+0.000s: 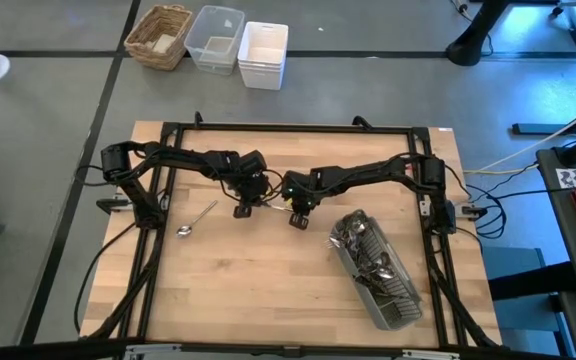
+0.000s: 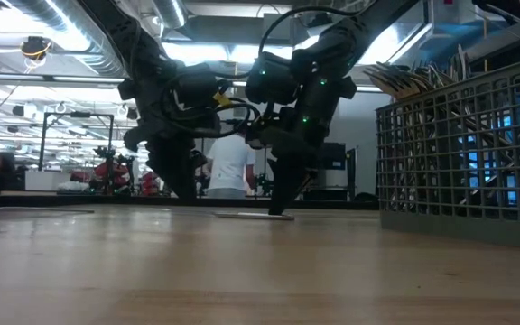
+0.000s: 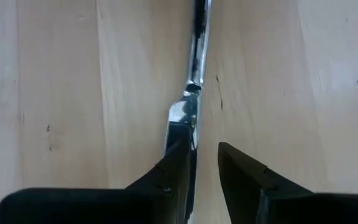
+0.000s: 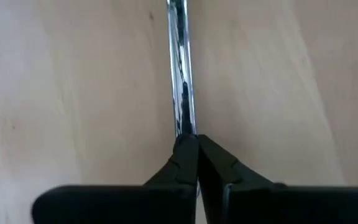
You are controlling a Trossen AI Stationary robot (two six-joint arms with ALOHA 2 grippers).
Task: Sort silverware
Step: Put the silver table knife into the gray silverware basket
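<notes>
A slim silver knife-like piece of silverware (image 1: 273, 207) lies flat on the wooden table (image 1: 268, 300) between my two grippers. My right gripper (image 4: 191, 138) is shut on one end of it. My left gripper (image 3: 205, 146) stands over the other end with a gap between its fingers; the piece (image 3: 192, 106) runs in beside one finger. A spoon (image 1: 196, 220) lies on the table left of the left gripper (image 1: 243, 211). More silverware fills the grey slatted caddy (image 1: 378, 275). My left gripper has the piece lying along the inner side of one finger (image 3: 178, 155); bare wood shows before the other finger, and I cannot tell whether it touches. My right gripper pinches the piece's thin end (image 4: 184, 121) between its two fingertips, coming steeply from above with the fingers along its length. The piece lies on the table (image 2: 251, 215).
The caddy (image 2: 468, 153) lies at the table's right, slanted. Beyond the far edge stand a wicker basket (image 1: 158, 35), a clear tub (image 1: 215, 38) and a white tub (image 1: 263, 52). Bare wood stretches across the near half of the table. A person stands in the room behind.
</notes>
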